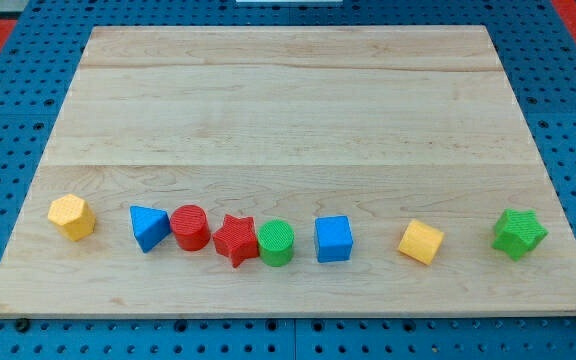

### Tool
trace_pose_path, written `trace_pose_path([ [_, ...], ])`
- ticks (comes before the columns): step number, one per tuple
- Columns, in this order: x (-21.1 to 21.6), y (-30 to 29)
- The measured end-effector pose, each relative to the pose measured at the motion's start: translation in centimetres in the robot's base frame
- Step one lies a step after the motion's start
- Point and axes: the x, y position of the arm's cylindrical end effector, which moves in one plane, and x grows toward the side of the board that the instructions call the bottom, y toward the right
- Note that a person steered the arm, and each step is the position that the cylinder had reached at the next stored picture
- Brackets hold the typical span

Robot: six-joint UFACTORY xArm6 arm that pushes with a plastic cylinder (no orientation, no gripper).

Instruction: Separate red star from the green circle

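Note:
The red star lies in a row of blocks near the view's bottom, left of centre. The green circle sits right beside it on its right, and the two touch. A red circle touches the star on its left side. My tip and the rod do not show anywhere in the view.
A wooden board lies on a blue pegboard. In the same row: a yellow hexagon at far left, a blue triangle, a blue cube, a yellow cube, a green star at far right.

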Motion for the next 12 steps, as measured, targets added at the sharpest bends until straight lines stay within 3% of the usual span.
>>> trace_pose_path([
  [2, 0.1, -0.8],
  [3, 0.2, -5.2],
  [6, -0.8, -30.4],
  [8, -6.3, -40.1],
  [9, -8.9, -43.6],
  [11, -6.0, -40.8],
  [12, -5.2, -46.3],
])
